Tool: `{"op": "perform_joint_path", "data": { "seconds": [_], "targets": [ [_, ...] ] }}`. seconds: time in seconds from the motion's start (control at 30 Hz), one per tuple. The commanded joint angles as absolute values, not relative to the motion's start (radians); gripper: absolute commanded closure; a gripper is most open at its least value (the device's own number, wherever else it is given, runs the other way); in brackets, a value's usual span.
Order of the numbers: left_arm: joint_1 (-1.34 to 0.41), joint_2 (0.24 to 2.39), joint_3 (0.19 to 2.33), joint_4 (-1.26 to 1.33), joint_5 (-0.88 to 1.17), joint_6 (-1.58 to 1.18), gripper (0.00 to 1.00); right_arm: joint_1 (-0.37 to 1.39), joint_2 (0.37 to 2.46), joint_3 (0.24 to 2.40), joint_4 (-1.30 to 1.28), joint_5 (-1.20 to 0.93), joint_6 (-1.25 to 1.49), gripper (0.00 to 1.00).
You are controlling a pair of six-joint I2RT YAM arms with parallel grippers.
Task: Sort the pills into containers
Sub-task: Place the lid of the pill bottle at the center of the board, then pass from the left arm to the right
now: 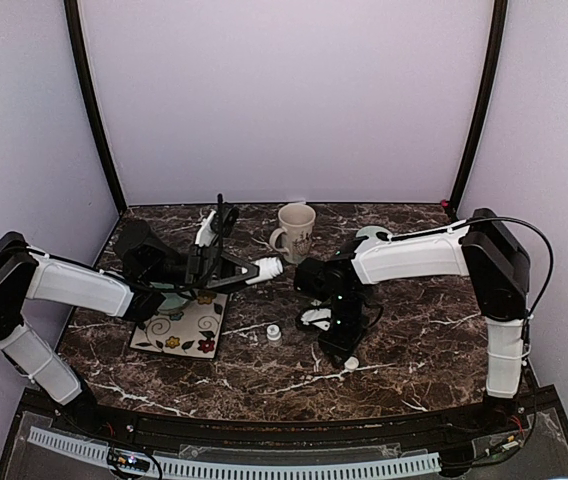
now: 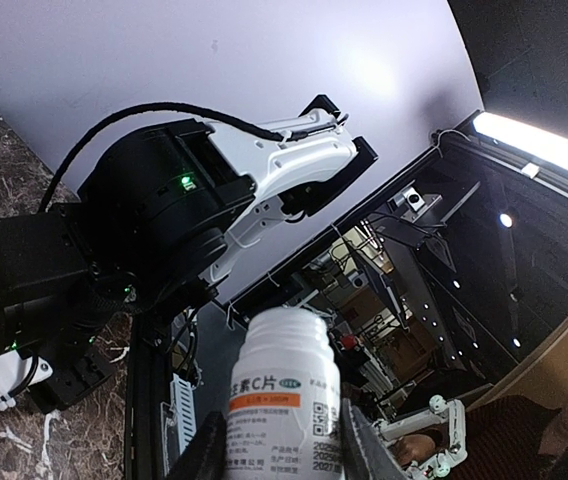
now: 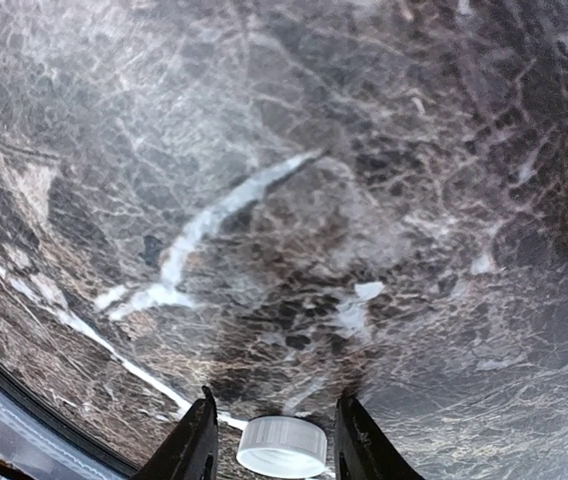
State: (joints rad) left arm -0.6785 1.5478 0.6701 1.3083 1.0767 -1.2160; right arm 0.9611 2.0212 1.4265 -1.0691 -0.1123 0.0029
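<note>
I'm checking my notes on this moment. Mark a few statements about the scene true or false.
1. The left gripper holds a white bottle. True.
2. The bottle is capped. False: its neck is bare.
3. A white cap lies on the table between the fingers of the right gripper. True.
4. The mug stands on the floral tile. False: it stands on the table, apart from the tile.

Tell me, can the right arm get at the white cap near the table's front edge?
Likely yes. The right tool straddles the white cap, one finger on each side with small gaps, and only bare marble table shows around it.
</note>
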Motion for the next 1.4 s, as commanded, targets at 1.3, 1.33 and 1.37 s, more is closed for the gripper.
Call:
{"op": "perform_joint_path", "data": {
  "seconds": [1.3,1.33,1.37],
  "targets": [
    [-0.669,1.608,0.801,1.321,1.116,-1.257,1.0,1.158,1.334,0.532,-0.176,0.25,0.649,0.59],
    [-0.667,1.609,0.804,1.321,1.117,-1.259,1.0,1.164,1.32,0.53,-0.18,0.269,0.657,0.59],
    [-0.668,1.61,0.806,1.32,1.117,-1.26,1.0,1.171,1.304,0.531,-0.19,0.286,0.66,0.59]
  ]
}}
